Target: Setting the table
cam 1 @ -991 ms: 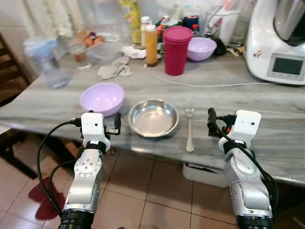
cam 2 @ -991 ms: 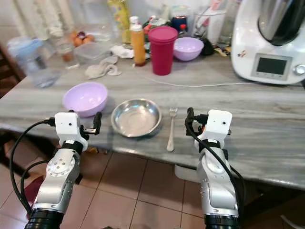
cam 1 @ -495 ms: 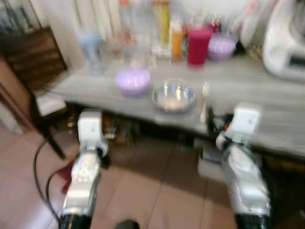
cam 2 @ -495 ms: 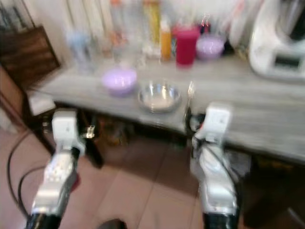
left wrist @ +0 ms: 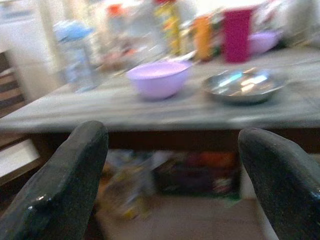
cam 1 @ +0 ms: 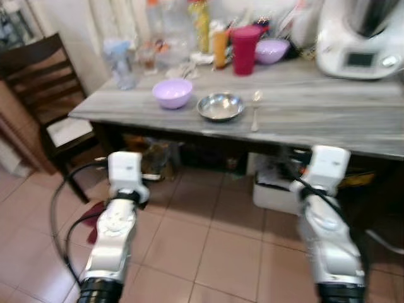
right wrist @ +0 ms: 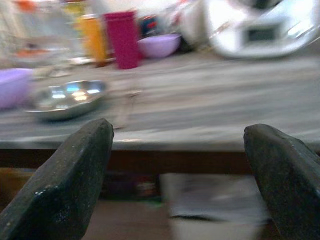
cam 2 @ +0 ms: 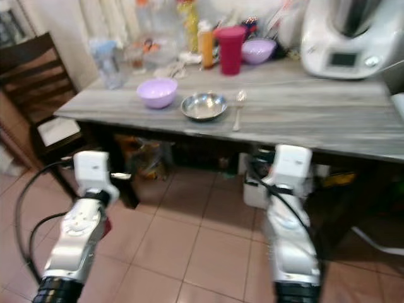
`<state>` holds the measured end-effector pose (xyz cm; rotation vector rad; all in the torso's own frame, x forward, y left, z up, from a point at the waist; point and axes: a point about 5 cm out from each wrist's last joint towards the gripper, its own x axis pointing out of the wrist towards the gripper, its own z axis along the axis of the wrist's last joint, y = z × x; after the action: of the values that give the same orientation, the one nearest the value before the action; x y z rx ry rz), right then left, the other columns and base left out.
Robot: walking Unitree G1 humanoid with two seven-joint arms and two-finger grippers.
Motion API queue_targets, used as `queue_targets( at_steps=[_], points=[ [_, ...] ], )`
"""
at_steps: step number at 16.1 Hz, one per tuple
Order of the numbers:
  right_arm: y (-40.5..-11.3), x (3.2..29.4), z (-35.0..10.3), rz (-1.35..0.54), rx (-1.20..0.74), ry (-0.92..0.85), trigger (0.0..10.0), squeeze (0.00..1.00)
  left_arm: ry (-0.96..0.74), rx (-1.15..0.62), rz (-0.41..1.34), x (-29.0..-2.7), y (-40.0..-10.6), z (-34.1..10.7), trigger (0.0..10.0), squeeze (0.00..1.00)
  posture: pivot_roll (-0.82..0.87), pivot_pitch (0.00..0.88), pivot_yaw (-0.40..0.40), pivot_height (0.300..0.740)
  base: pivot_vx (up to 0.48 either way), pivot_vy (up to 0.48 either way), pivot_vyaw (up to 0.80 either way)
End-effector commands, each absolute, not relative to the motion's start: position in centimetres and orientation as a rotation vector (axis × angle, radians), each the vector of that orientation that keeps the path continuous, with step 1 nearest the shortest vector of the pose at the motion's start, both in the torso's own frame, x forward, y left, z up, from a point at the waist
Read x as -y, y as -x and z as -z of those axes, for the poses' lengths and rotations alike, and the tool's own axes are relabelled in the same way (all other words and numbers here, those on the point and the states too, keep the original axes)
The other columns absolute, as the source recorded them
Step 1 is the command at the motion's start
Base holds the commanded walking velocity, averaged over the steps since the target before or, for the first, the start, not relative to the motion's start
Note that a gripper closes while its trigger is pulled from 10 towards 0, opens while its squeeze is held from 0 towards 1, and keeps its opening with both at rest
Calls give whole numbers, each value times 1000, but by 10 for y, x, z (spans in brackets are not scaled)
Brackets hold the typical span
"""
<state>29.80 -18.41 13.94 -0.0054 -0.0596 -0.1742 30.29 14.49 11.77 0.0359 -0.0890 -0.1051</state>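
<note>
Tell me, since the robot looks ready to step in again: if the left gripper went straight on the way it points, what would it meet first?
Probably the front edge of the table, below the lilac bowl. The left gripper sits low, fingers open, aimed under the tabletop; depth is unclear.

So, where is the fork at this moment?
The fork lies on the grey table near its front edge, in the head camera views. It is just right of the metal bowl, apart from it, with the red cup farther back.
</note>
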Motion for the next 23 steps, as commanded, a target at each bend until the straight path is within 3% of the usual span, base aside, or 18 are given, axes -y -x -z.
queue_targets(
  at_steps=[1, 14, 23],
  points=[
    [-300, 172, -142, 151, 67, 0, 10000, 0, -36, 85, 86, -154, -303, -117, 10000, 0, -203, 15, 71, 740, 0, 0, 0],
    [-300, 167, -142, 119, 66, -48, 10000, 0, -39, 54, 49, -150, -303, -112, 10000, 0, -206, 24, 68, 740, 0, 0, -79],
    [-299, 168, -140, 122, 61, -57, 10000, 0, -50, 45, 50, -148, -304, -111, 10000, 0, -207, 28, 71, 740, -273, 0, 0]
  ],
)
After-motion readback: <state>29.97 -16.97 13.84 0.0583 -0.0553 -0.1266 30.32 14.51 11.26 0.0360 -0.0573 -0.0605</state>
